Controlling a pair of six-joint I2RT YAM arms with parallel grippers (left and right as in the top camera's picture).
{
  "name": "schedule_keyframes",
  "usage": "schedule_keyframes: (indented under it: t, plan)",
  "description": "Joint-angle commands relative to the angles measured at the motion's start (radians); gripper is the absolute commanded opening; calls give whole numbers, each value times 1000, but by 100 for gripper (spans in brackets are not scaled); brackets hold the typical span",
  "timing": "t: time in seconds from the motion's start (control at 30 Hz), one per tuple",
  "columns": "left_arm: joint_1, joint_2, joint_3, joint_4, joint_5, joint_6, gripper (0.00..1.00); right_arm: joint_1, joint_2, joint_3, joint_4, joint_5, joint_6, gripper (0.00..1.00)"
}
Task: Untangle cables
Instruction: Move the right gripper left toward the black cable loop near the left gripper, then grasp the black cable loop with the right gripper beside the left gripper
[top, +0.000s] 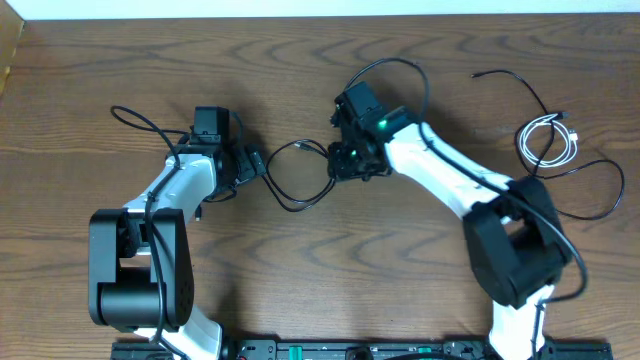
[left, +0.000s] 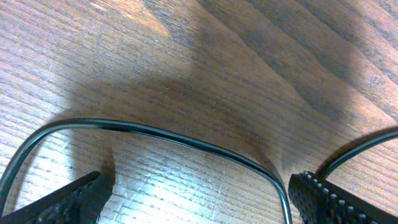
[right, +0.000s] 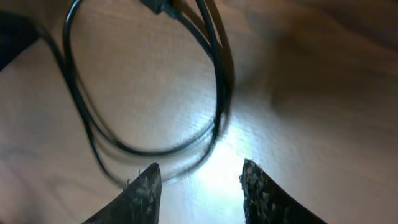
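A thin black cable (top: 292, 207) lies looped on the wooden table between my two grippers. My left gripper (top: 257, 164) is open at the loop's left end; in the left wrist view the cable (left: 186, 142) curves across between the open fingers (left: 196, 182), close to the right finger. My right gripper (top: 346, 165) is open at the loop's right end; in its wrist view the fingers (right: 199, 165) are empty just short of the cable loop (right: 217, 81). A second long black cable (top: 527, 85) and a white looped cable (top: 546, 122) lie at the far right, overlapping.
Thicker black wires run from both arms, one arching over the right wrist (top: 400, 65) and one left of the left arm (top: 135, 115). The arm bases stand at the front edge of the table (top: 320, 290).
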Motion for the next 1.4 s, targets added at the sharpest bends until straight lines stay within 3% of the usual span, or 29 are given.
schedule_keyframes:
  t: [0.0, 0.47, 0.63, 0.77, 0.83, 0.93, 0.97, 1.23, 1.37]
  plan:
    - [10, 97, -77, -40, 20, -17, 98, 9, 46, -6, 35, -30, 49, 40]
    - [10, 97, -77, -29, 26, -36, 98, 16, 111, -6, 86, -69, 48, 42]
    - [10, 97, -75, -83, 279, -84, 98, 16, 111, -6, 90, -78, 49, 27]
    - [24, 71, -30, -97, 367, -71, 100, 16, 111, -6, 89, -115, 48, 29]
    - [34, 19, -9, -96, 432, -58, 74, 16, 111, -6, 90, -117, 48, 33]
    - [34, -39, -7, -89, 433, -58, 19, 17, 111, -6, 99, -117, 48, 40]
    - [34, -51, -7, -89, 433, -58, 8, 18, 111, -6, 105, -117, 48, 41]
    - [34, -57, -31, -128, 383, -58, 8, 45, 111, -6, 169, -137, 70, 45]
    - [33, -57, -35, -203, 384, -59, 8, 63, 111, -6, 192, -134, 69, 56]
